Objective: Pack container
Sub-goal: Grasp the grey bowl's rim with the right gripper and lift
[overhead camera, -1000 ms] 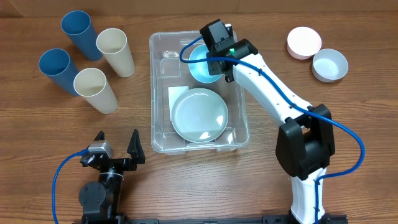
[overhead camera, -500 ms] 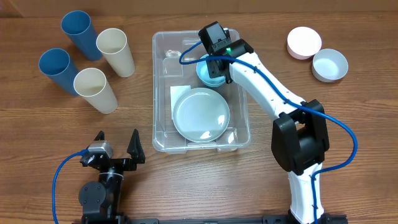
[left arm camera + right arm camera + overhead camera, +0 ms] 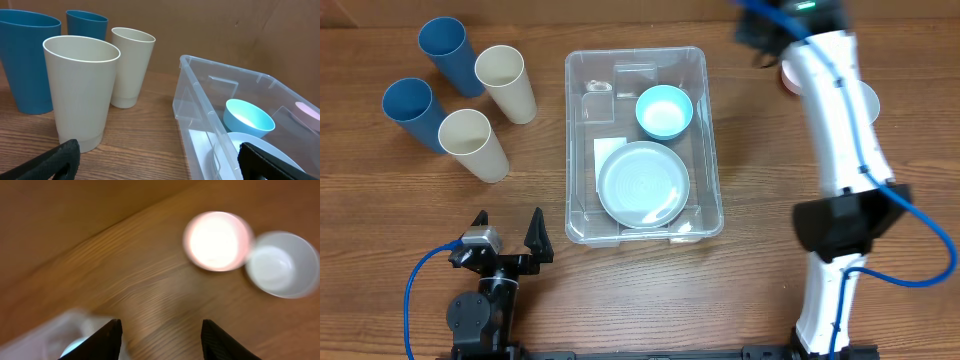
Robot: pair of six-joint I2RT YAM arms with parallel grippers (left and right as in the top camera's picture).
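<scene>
The clear container (image 3: 582, 130) stands mid-table. Inside it a light blue bowl (image 3: 663, 111) sits upright at the back right and a white plate (image 3: 643, 185) lies flat in front of it. My right gripper (image 3: 767, 30) is up at the table's far edge, right of the container. In the blurred right wrist view its jaws (image 3: 161, 330) stand open and empty over bare wood, with a pink bowl (image 3: 216, 241) and a white bowl (image 3: 284, 263) ahead. My left gripper (image 3: 507, 232) rests open at the front left, also empty (image 3: 160, 160). The left wrist view shows the container's wall (image 3: 200, 100) and the blue bowl (image 3: 247, 120).
Two blue cups (image 3: 444, 52) (image 3: 410, 108) and two cream cups (image 3: 504, 80) (image 3: 470, 140) stand upright at the back left. My right arm partly covers the pink bowl (image 3: 786, 75) and the white bowl (image 3: 868, 100) at the back right.
My right gripper opened and let go of the blue bowl inside the container, then lifted and swung right toward the back corner. The left arm has not moved.
</scene>
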